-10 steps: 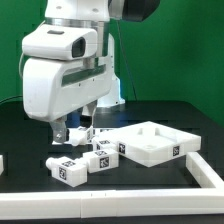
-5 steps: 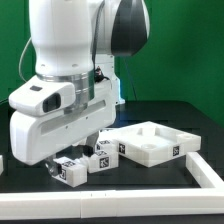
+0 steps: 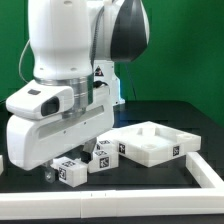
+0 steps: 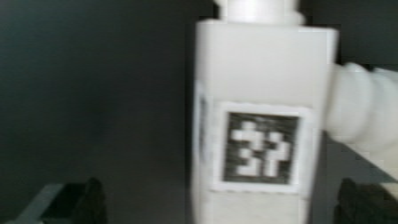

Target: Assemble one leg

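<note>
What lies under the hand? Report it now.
A leg with a tag lies under the hand, between its spread fingers; what the leg rests on is covered.

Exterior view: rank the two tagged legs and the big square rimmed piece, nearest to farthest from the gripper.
1. Front leg: right below the gripper, at the exterior view's left.
2. Second leg: just to the first one's right, slightly further back.
3. Square piece: farthest, toward the exterior view's right.

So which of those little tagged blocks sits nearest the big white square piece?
The back leg, lying right beside the square piece. The front leg lies apart from it, further to the exterior view's left.
</note>
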Robot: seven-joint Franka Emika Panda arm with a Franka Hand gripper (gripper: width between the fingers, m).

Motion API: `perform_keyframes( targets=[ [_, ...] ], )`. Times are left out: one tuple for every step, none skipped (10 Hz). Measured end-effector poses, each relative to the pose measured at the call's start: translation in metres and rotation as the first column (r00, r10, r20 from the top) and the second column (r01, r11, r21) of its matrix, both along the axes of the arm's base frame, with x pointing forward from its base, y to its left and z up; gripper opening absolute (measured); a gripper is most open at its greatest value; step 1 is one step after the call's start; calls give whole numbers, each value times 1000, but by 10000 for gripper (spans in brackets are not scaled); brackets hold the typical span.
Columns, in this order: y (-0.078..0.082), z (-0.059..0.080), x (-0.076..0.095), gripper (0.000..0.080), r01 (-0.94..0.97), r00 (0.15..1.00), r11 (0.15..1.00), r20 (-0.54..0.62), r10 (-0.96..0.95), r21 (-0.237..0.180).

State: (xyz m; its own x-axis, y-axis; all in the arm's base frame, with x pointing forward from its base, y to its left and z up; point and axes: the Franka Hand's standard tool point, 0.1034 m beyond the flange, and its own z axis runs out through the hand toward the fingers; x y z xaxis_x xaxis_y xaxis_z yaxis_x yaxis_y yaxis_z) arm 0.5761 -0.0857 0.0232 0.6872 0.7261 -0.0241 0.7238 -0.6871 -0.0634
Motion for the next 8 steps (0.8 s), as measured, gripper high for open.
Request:
perform_keyframes(
  targets=[
    [1,0,0,650,1,1000,1000,-2,-1,1],
    [1,0,-1,484,1,1000,1000,-2,-1,1],
    [1,-1,-1,345,1,1000,1000,-2,-1,1],
    [1,0,0,345,1,1000,1000,-2,-1,1],
    [1,-1,-1,281,1,1000,1000,-2,-1,1],
    [1,-1,-1,281,1,1000,1000,-2,-1,1],
    [-3,1,-3,281,-17,1000,1000,-2,17,0],
    [-17,10,-13,281,-9,1000,1000,-5,9,-10]
  ],
)
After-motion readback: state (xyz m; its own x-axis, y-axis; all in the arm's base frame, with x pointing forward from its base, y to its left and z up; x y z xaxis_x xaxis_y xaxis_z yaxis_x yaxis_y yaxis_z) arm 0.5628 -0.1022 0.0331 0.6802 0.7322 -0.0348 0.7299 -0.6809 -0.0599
